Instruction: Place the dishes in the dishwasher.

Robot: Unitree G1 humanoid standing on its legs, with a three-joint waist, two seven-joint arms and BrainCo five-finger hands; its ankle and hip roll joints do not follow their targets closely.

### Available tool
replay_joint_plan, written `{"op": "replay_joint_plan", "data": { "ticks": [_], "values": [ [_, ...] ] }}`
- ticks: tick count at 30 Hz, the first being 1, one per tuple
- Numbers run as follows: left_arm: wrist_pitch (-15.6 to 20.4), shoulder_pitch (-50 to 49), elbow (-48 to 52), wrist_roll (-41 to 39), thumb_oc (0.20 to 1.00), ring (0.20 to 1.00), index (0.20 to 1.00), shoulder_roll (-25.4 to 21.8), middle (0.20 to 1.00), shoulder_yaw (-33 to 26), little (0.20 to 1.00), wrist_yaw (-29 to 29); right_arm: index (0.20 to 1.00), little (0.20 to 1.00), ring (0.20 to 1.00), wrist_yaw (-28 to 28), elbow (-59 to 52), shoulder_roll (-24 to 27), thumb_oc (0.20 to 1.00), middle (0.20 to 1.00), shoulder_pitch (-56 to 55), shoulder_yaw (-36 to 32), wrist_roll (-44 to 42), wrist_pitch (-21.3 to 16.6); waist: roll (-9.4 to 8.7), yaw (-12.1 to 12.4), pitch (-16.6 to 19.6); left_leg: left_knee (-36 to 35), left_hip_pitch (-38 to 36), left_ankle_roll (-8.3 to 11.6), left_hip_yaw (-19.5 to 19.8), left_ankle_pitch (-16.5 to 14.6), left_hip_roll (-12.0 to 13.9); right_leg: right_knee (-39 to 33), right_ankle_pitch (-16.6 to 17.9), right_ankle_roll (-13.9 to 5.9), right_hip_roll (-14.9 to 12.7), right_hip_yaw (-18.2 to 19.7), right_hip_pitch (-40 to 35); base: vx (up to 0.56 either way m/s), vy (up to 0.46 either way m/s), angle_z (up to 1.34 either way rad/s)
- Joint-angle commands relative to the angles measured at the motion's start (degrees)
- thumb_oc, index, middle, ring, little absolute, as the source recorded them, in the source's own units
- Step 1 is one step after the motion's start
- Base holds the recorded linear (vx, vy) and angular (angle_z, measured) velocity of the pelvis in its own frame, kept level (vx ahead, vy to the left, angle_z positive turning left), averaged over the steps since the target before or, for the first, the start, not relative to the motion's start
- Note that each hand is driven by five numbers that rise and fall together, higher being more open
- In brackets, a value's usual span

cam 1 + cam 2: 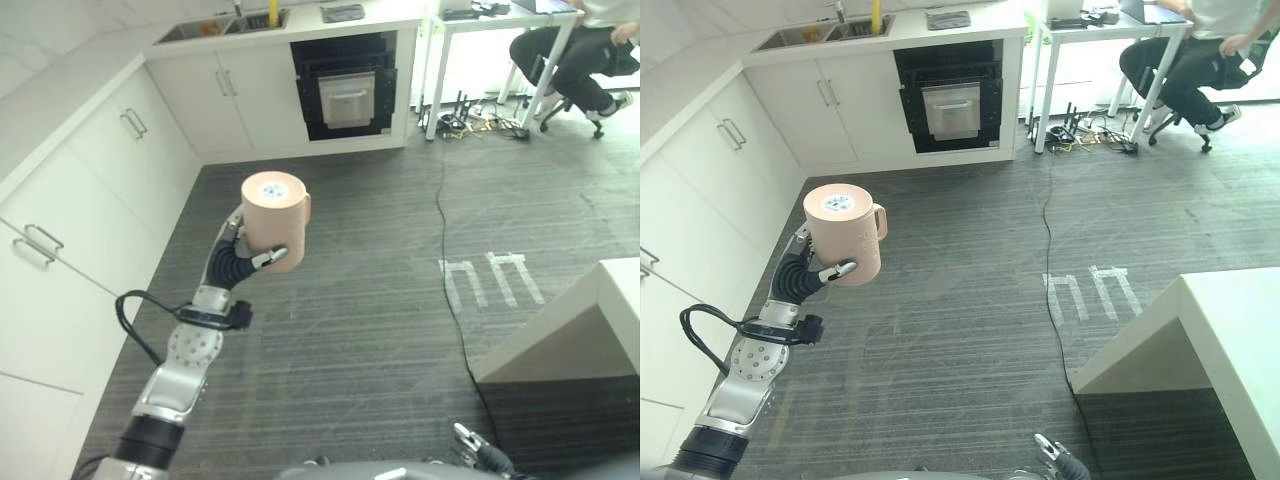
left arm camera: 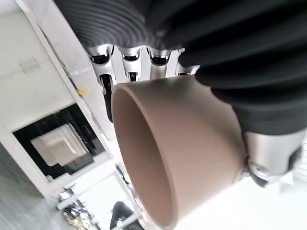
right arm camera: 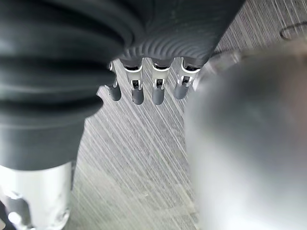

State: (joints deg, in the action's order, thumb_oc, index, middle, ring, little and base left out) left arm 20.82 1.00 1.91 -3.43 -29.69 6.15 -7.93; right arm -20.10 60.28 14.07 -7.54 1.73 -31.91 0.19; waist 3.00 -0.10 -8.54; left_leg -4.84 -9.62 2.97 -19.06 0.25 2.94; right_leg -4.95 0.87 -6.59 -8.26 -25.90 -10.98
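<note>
One beige mug [image 1: 275,220] is held inverted above the floor, left hand [image 1: 232,262] curled around it, in the transport step; next, carry it to the open dishwasher [image 1: 346,88].

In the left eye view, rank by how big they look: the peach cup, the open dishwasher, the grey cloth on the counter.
1. Dishwasher, the dark opening under the counter.
2. Cup, curled in the left hand; it is far nearer the camera, so its true size against the dishwasher is unsure.
3. Cloth, clearly smallest.
</note>
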Motion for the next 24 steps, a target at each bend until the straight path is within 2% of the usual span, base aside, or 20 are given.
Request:
{"op": "replay_joint_plan", "data": {
  "ticks": [1, 9, 17, 20, 21, 22, 23, 24],
  "values": [
    [0.59, 2.64, 2.98, -1.29, 0.2, 0.2, 0.2, -0.36, 0.2, -3.61, 0.2, -0.41, 1.0, 1.0, 1.0, 0.0, 3.17, 0.93, 1.0, 1.0, 2.78, 1.33, 3.68, 0.4, -1.33, 0.62, 1.19, 0.48, -0.87, 2.05, -1.75, -1.02, 1.66, 0.92, -0.49, -0.7, 1.4, 1.53, -0.23, 0.0, 0.021, 0.13],
    [0.3, 1.27, 4.82, -1.76, 0.2, 0.2, 0.2, -0.67, 0.2, -5.37, 0.2, -0.2, 1.0, 1.0, 1.0, -0.13, 5.47, 1.26, 1.0, 1.0, 3.77, 1.24, 5.09, 3.02, -1.93, 2.64, 0.78, 0.43, -0.93, 1.98, -2.88, -0.37, 2.5, 2.31, -1.07, -0.56, 1.34, -0.84, -0.83, -0.01, -0.006, 0.25],
    [0.35, 0.89, 5.41, -1.44, 0.2, 0.2, 0.2, -1.2, 0.2, -6.07, 0.2, 0.55, 1.0, 1.0, 1.0, -2.26, 7.32, 1.52, 1.0, 1.0, 4.31, 1.49, 5.11, 2.85, -2.08, 3.69, 0.31, 0.49, -0.77, 1.8, -1.89, -0.36, 2.54, 3.72, -2.14, -0.15, 1.72, -0.89, -0.82, 0.0, -0.006, 0.07],
    [1.33, 0.56, 5.16, -1.19, 0.2, 0.2, 0.2, -1.03, 0.2, -6.33, 0.2, -0.33, 1.0, 1.0, 1.0, -4.55, 6.3, 1.36, 1.0, 1.0, 4.47, 1.92, 2.79, 4.76, -2.1, 3.77, 0.11, 0.61, -0.93, 1.66, -0.8, -0.5, 1.98, 3.63, -2.05, -0.1, 1.98, 0.05, -1.02, 0.0, 0.0, 0.0],
    [7.19, 1.94, 1.45, 0.6, 0.2, 0.2, 0.2, 1.88, 0.2, -5.97, 0.2, -5.77, 1.0, 1.0, 1.0, -3.76, -0.82, 2.33, 1.0, 1.0, 4.05, -0.16, -5.67, 3.22, -3.89, 1.11, -2.75, 19.27, 7.33, -1.06, 1.07, -6.5, -0.22, 3.57, 1.11, 1.34, 0.81, 7.68, 4.05, 0.0, 0.0, 0.0],
    [6.75, 1.91, 2.03, 0.05, 0.2, 0.2, 0.2, 1.85, 0.2, -6.27, 0.2, -5.13, 1.0, 1.0, 1.0, -4.02, -0.37, 2.33, 1.0, 1.0, 4.08, -0.6, -5.55, 3.09, -3.54, 1.35, -2.69, 17.66, 7.56, -1.06, 0.96, -5.79, -0.78, 3.5, 1.02, 1.22, 1.01, 7.31, 3.79, 0.08, -0.021, 0.0],
    [6.66, 1.97, 2.39, -0.19, 0.2, 0.2, 0.2, 1.86, 0.2, -6.53, 0.2, -4.42, 1.0, 1.0, 1.0, -4.77, 0.27, 2.27, 1.0, 1.0, 4.08, -1.02, -5.29, 2.55, -3.14, 1.11, -2.36, 15.81, 6.84, -0.66, -0.1, -6.16, 0.04, 3.66, 0.03, 0.84, 1.23, 6.66, 3.24, 0.09, 0.003, 0.1],
    [7.04, 2.13, 2.36, 0.35, 0.2, 0.2, 0.2, 1.84, 0.2, -5.94, 0.2, -4.91, 1.0, 1.0, 1.0, -4.39, -0.01, 2.27, 1.0, 1.0, 3.98, -0.95, -2.42, 2.33, -2.84, 0.34, -2.17, 12.96, 5.13, -0.12, -1.23, -4.56, 1.25, 3.78, -0.08, 0.8, 1.46, 5.7, 3.08, 0.08, 0.044, 0.28]
  ]
}}
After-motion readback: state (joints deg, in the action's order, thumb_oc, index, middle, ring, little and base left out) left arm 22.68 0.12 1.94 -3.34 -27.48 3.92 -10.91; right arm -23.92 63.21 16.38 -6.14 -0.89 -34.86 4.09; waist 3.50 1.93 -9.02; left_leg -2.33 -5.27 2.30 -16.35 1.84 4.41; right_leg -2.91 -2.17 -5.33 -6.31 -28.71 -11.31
